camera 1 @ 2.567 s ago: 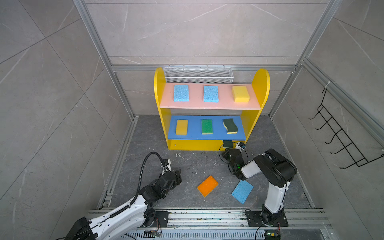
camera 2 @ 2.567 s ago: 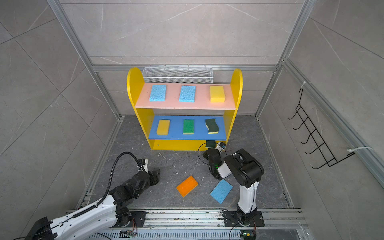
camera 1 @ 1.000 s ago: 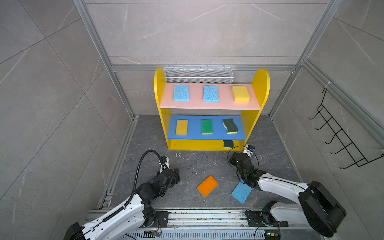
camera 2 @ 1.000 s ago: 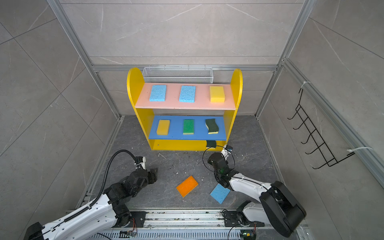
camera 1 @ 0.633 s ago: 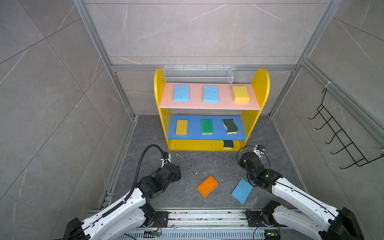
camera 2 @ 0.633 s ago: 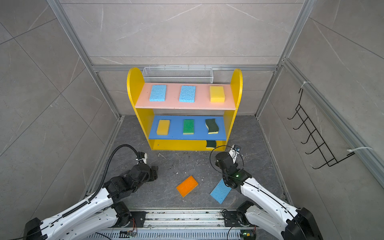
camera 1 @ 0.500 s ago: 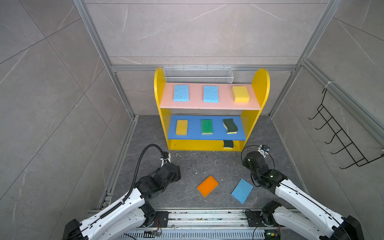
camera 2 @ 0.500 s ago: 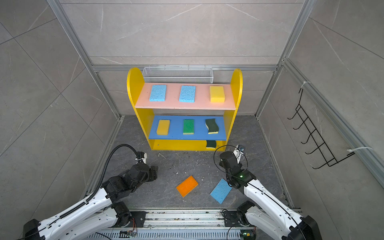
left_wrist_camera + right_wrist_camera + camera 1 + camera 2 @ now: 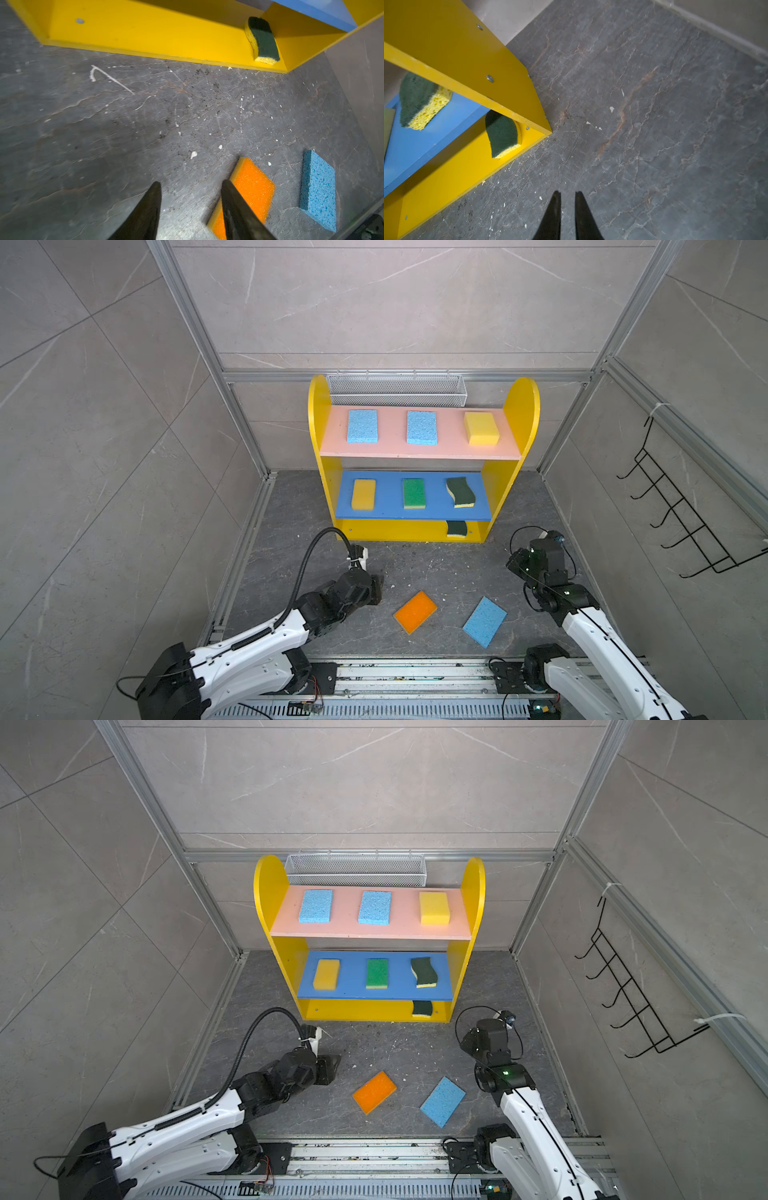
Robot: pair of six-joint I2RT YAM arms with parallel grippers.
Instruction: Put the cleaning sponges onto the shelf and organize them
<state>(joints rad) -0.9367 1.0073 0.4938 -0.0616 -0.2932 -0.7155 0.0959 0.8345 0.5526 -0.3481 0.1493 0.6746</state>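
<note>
The left end effector [image 9: 191,182] hangs low over the grey worktop [image 9: 436,568], its two fingers spread apart with nothing between them. The orange sponge [image 9: 252,182] lies flat just beyond it, off to its right. One finger crosses the sponge's near corner in the left wrist view, and I cannot tell whether they touch. The top views show them close but apart. Farther right of this end effector, past the orange sponge, a light blue sponge [image 9: 484,621] lies flat on the worktop.

That blue sponge sits between the two end effectors, nearer the rail than the right end effector [image 9: 568,193]. The right end effector's fingers are all but clenched, with only a slit between them, and it grips nothing.

Ahead of the right end effector and to its left stands the shelf [image 9: 498,485]. A dark green wavy sponge [image 9: 501,131] lies on the shelf's yellow base, in the corner closest to that end effector. Farther on, the blue middle board [image 9: 388,506] carries a yellow, a green and a second wavy dark green sponge. The pink upper board [image 9: 392,435] carries two light blue sponges and one yellow.

A few seconds ago the right end effector was at the base opening with the wavy sponge. It has since drawn back to the right, leaving the sponge there. The left end effector has edged toward the orange sponge. Both loose sponges lie where they were.
</note>
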